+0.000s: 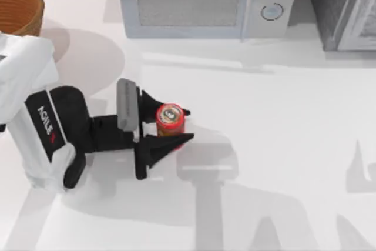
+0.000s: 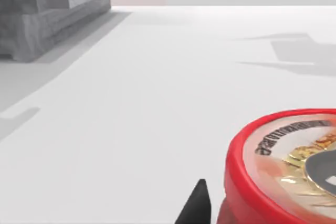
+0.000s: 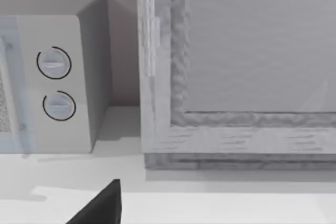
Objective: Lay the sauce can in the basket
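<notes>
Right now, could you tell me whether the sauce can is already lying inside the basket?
No, the sauce can stands upright on the table between the left gripper fingers, well away from the basket at the far left corner.

One small red cylindrical sauce can [image 1: 170, 120] sits between the left gripper's [image 1: 179, 126] two black fingers; one round tan wicker basket [image 1: 20, 9] and one grey box-shaped microwave [image 1: 205, 1] stand well apart from it.

The basket [image 1: 17, 9] is cut by the top view's upper left corner, leaving an arc of its wicker wall. In the left wrist view the sauce can [image 2: 286, 169] runs off the edge, its label print too blurred to read. In the top view, the left end effector [image 1: 170, 129] hides the can's flanks.
</notes>
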